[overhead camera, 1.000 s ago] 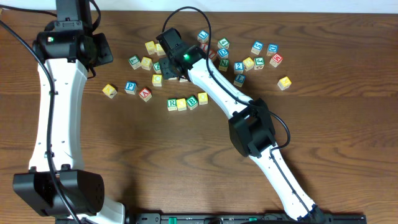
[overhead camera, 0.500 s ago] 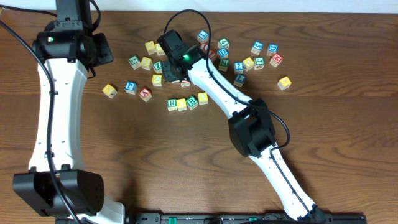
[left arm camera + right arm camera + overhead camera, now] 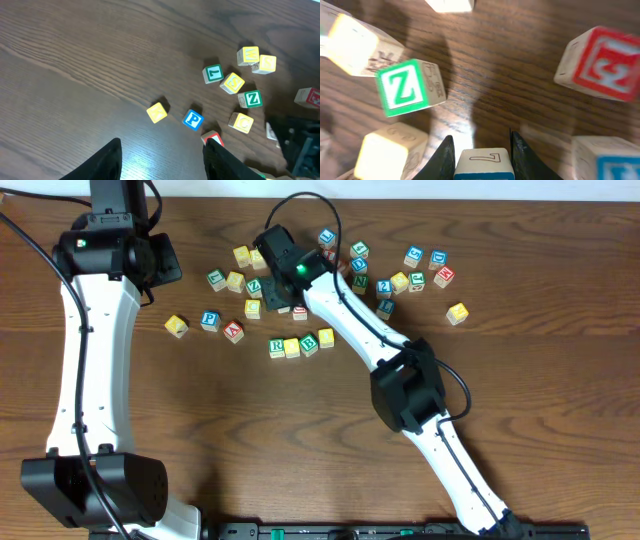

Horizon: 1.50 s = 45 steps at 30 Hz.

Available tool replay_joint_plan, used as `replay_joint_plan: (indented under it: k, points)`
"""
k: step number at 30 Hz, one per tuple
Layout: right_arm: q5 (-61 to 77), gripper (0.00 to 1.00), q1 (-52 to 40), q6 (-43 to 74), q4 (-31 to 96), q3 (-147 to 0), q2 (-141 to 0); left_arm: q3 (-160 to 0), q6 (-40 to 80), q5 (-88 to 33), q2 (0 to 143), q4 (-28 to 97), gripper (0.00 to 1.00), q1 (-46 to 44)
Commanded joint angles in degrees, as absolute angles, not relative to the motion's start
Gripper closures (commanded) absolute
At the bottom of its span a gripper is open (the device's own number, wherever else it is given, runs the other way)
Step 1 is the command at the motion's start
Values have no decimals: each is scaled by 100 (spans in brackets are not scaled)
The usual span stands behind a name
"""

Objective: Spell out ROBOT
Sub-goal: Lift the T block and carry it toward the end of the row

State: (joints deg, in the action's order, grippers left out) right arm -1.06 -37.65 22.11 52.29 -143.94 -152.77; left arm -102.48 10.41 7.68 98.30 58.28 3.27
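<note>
A row of cubes lies at the table's middle: green-bordered R [image 3: 277, 348], a yellow cube [image 3: 292, 347], green-bordered B [image 3: 309, 343] and a second yellow cube [image 3: 326, 337]. My right gripper [image 3: 280, 298] is over the cube cluster behind that row. In the right wrist view the gripper [image 3: 482, 155] is shut on a blue-bordered cube [image 3: 483, 165]. The cube's letter face is cut off by the frame edge. My left gripper [image 3: 162, 160] is open and empty above bare table at the far left [image 3: 165, 265].
A green Z [image 3: 402, 90], a red-bordered cube [image 3: 605, 62] and pale yellow cubes [image 3: 390, 150] crowd round the right gripper. A yellow cube [image 3: 177, 326], blue P [image 3: 210, 320] and red A [image 3: 234, 331] lie left of the row. More cubes [image 3: 415, 280] are scattered at the back right.
My right gripper has closed on a cube in the cluster. The left arm and the row of cubes have not moved.
</note>
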Motion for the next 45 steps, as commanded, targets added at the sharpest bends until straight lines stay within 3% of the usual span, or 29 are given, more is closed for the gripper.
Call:
replay_joint_plan:
  k: [1,13,24,29,45]
  points:
    - [-268,83,-3680,2222,5284,-14551,-14326,-10285,967,819,9894,5822,48,336]
    - [-875,85,-3391,2220,7629,-14551,-12398,-10285,969,819,9894,5817,48,336]
    - [-897,83,-3175,2292,8755,-14484,-12079,-10285,969,819,9894,5808,48,336]
    - [-913,83,-3159,2318,8565,-14073,-12304,-10285,969,819,9896,5800,48,336]
    - [-864,82,-3159,2394,5708,-10634,-12376,-10285,1017,816,9898,5754,48,336]
